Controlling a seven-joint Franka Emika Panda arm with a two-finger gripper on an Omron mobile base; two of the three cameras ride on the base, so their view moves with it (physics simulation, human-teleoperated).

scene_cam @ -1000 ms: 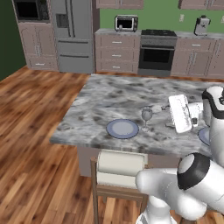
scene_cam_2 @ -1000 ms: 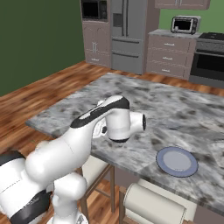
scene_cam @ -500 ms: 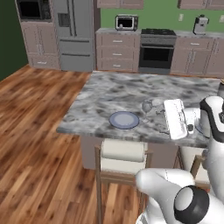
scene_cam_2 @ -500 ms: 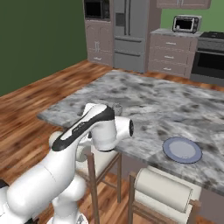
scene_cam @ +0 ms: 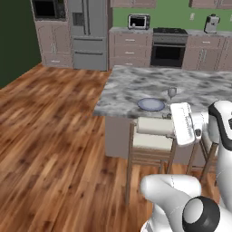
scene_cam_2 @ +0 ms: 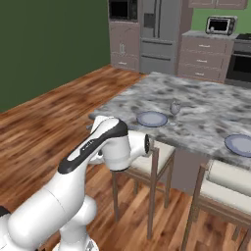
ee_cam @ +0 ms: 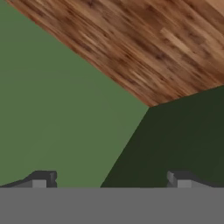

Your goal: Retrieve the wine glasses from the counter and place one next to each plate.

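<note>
Two-finger gripper (ee_cam: 109, 179) is held wide open, nothing between the dark finger tips (ee_cam: 41, 178); in the hand view it is pointed at green walls meeting in a corner and a wedge of brown wood-plank floor (ee_cam: 144, 48) (view is rolled).

In the left base view the white hand is seen in front of the wooden stool with cream seat (scene_cam: 153, 136), off the near edge of the grey-white marbled island (scene_cam: 136, 84).

One small translucent grey stemmed wine glass (scene_cam: 171, 93) is stood upright on the island, just beside a round pale blue-grey plate (scene_cam: 151, 104), on its far right side. A second round pale blue-grey plate (scene_cam_2: 240, 145) is seen further along the island in the right base view, near the front edge, well apart from the glass.

Marbled counter on mauve-brown drawer cabinets (scene_cam: 131, 32) is located against the green back wall, with a toaster oven (scene_cam: 139, 21) on it.
</note>
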